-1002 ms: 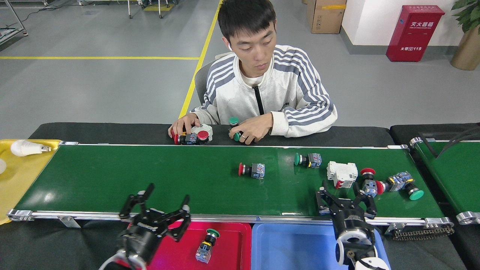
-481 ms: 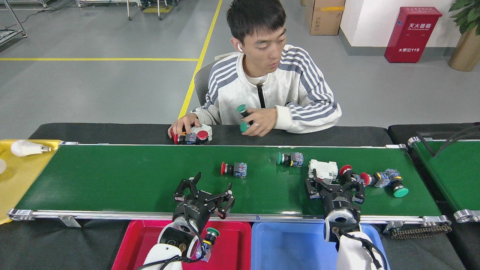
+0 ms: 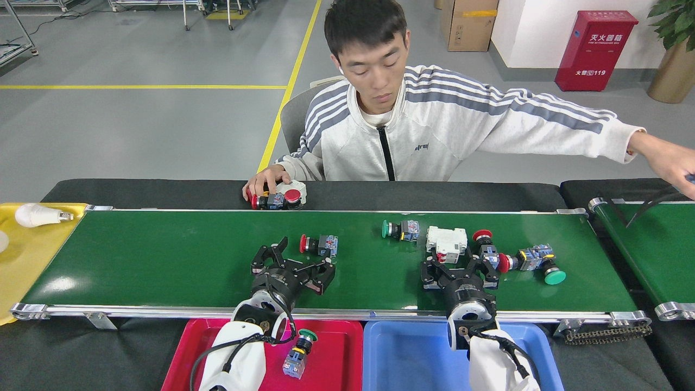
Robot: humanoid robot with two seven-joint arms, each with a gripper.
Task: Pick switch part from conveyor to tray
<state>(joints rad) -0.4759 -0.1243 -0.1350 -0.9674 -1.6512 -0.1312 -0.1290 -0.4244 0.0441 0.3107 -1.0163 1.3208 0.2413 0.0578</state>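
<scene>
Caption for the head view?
Both pincers, open left pincer and closing right pincer, reach over the conveyor toward switch parts; a person sits opposite.

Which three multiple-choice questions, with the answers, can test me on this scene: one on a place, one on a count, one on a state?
1. Where does the green-capped push-button switch nearest the robot lie?
A. in the red plastic tray
B. in the blue plastic tray
C. on the yellow surface

2. How many trays are below the long dark-green conveyor belt?
A. one
B. two
C. four

3. What is the state of the left claw?
A. shut on a bulb
B. open and empty
C. out of view

Answers: 1 A, red floor surrounds the switch; 2 B, one red and one blue; 3 B, its black fingers are spread with nothing between.
</scene>
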